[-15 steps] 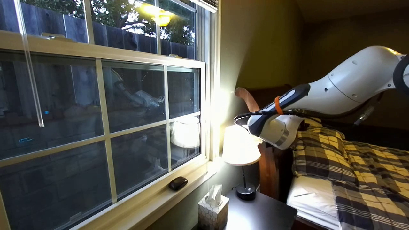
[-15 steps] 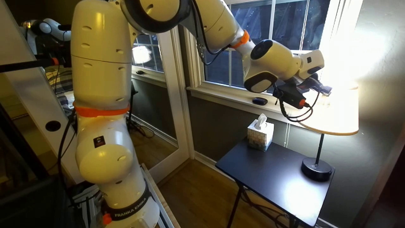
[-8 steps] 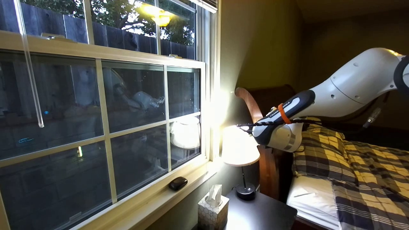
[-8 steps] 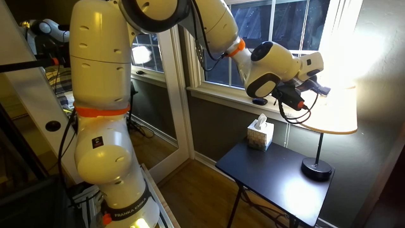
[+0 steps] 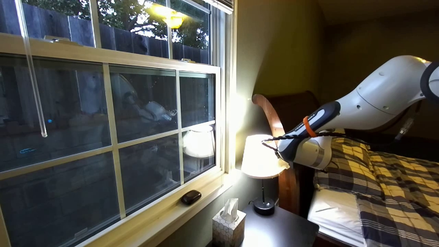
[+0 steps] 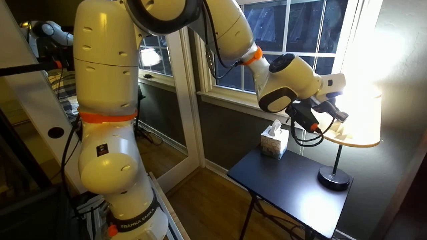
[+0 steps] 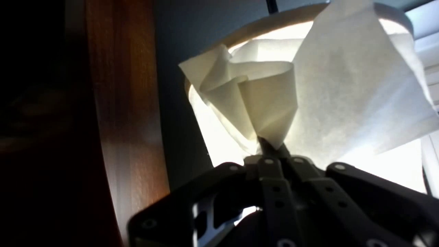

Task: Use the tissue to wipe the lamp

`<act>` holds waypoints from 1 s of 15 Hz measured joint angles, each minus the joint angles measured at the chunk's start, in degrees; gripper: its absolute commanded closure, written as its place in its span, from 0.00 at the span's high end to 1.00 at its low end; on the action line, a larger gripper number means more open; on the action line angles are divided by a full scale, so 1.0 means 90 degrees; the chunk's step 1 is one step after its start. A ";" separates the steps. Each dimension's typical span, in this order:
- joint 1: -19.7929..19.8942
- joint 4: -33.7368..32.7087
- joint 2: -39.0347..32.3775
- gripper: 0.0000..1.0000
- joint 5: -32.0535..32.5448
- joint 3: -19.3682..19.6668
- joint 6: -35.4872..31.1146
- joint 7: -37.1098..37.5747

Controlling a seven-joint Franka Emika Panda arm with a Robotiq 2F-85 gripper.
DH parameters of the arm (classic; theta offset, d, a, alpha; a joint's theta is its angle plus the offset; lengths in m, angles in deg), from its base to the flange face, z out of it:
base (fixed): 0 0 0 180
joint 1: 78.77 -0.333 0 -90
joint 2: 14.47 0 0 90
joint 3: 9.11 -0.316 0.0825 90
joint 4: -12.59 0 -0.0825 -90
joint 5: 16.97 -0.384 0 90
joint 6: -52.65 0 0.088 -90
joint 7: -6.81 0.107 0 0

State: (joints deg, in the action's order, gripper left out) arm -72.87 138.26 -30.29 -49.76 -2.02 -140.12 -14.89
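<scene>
The lamp (image 5: 258, 159) glows on a slim dark stem and round black base; it also shows in an exterior view (image 6: 365, 125). My gripper (image 7: 272, 145) is shut on the white tissue (image 7: 346, 82), which fans out beyond the fingertips in folds. In the wrist view the tissue covers much of the bright lampshade (image 7: 219, 144). In an exterior view the gripper (image 6: 342, 116) is at the near side of the shade, and the tissue (image 6: 341, 135) hangs against its lower part. A tissue corner (image 5: 284, 165) shows at the shade's lower edge, apparently touching. The fingers are hidden behind the wrist there.
A patterned tissue box (image 6: 274, 141) stands on the black side table (image 6: 283, 180) with the lamp. A dark oval object (image 5: 191, 197) lies on the window sill (image 5: 164, 219). The wooden headboard (image 5: 271, 109) and plaid bed (image 5: 394, 192) are close by.
The wrist and gripper have moved down with the tissue along the shade. The lampshade has shifted and tilted slightly on its stem. The tissue now shows at its lower edge.
</scene>
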 measured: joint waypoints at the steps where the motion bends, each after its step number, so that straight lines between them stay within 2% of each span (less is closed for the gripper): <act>1: -0.0013 0.0026 -0.0005 0.00 -0.0038 0.0061 0.0142 0.0000; 8: -0.0405 0.0113 -0.0154 0.00 -0.0077 0.0826 0.1159 0.0049; 12: -0.0257 0.0186 -0.0226 0.00 0.1283 0.0829 0.1501 0.1166; 15: -0.0209 0.0253 -0.0169 0.00 0.1773 0.0658 0.1736 0.1493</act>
State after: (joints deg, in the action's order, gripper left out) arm -74.75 140.54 -31.81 -33.81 3.91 -124.49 -1.45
